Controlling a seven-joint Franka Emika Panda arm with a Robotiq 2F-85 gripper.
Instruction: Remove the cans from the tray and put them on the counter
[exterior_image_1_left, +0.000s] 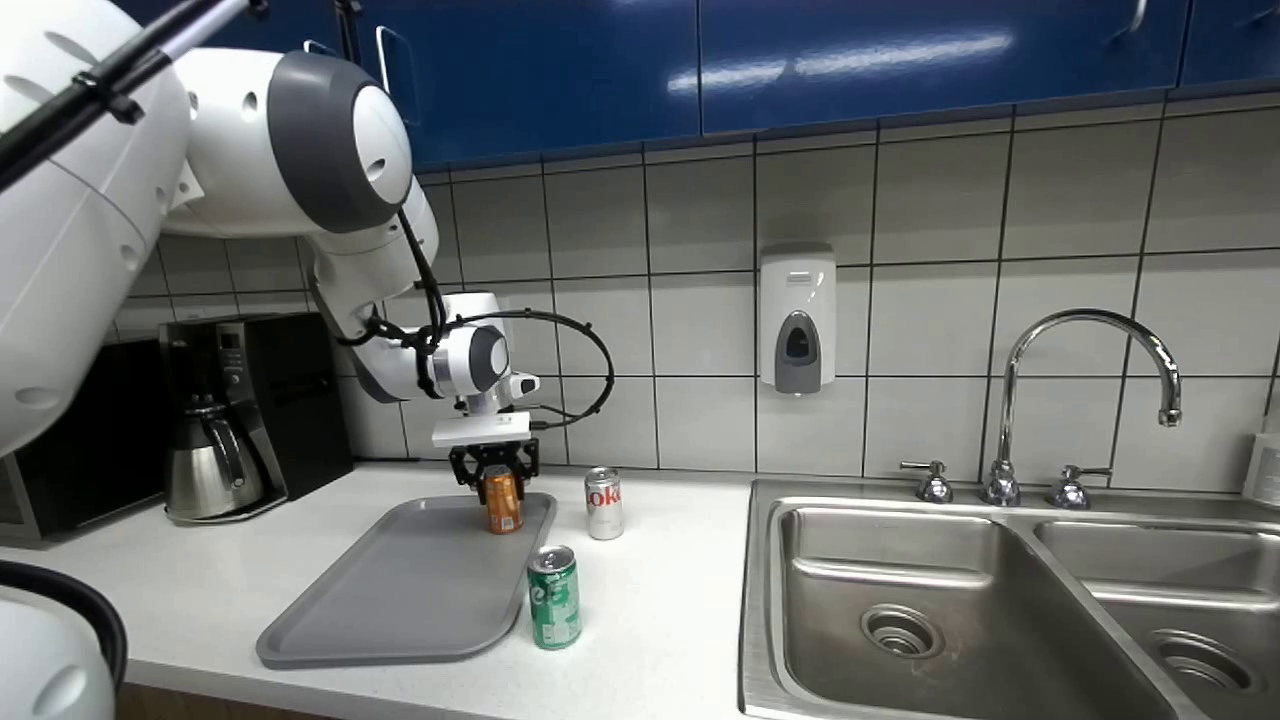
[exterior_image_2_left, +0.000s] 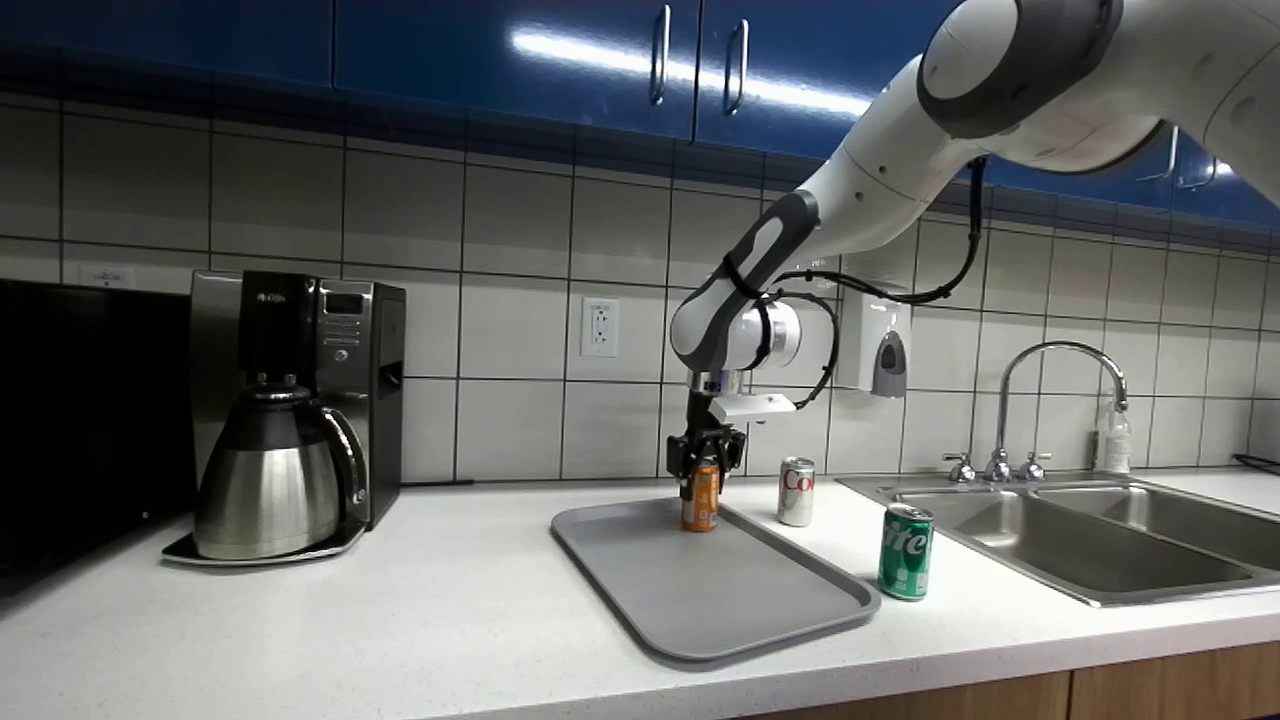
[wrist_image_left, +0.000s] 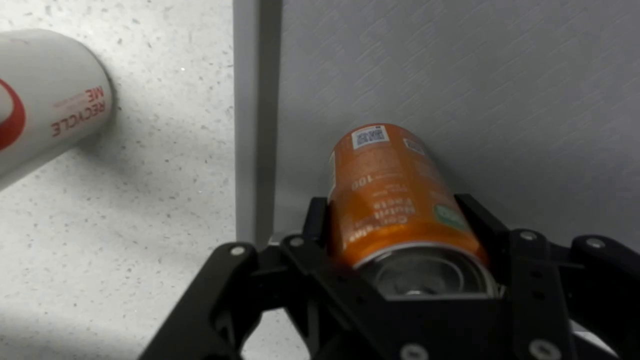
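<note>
The orange-brown can (exterior_image_1_left: 503, 508) stands upright at the far end of the grey tray (exterior_image_1_left: 400, 585), near its rim; both show in an exterior view too, can (exterior_image_2_left: 702, 505) and tray (exterior_image_2_left: 710, 600). My gripper (wrist_image_left: 392, 200) comes down from above with its fingers on both sides of the orange can's upper part, with no clear gap, so it looks shut on it. In the wrist view the can (wrist_image_left: 395, 185) seems to rest on the tray. The green can (exterior_image_1_left: 554, 600) stands on the pale counter (exterior_image_1_left: 660, 620) beside the tray; it also shows in an exterior view (exterior_image_2_left: 906, 552).
A white-and-red can (exterior_image_1_left: 604, 505) stands on the counter close to the tray and gripper. The steel double sink (exterior_image_1_left: 765, 600) and faucet (exterior_image_1_left: 1010, 420) lie beyond the cans. A coffee maker (exterior_image_2_left: 290, 470) stands on the tray's opposite side. A soap dispenser (exterior_image_1_left: 797, 320) hangs on the wall.
</note>
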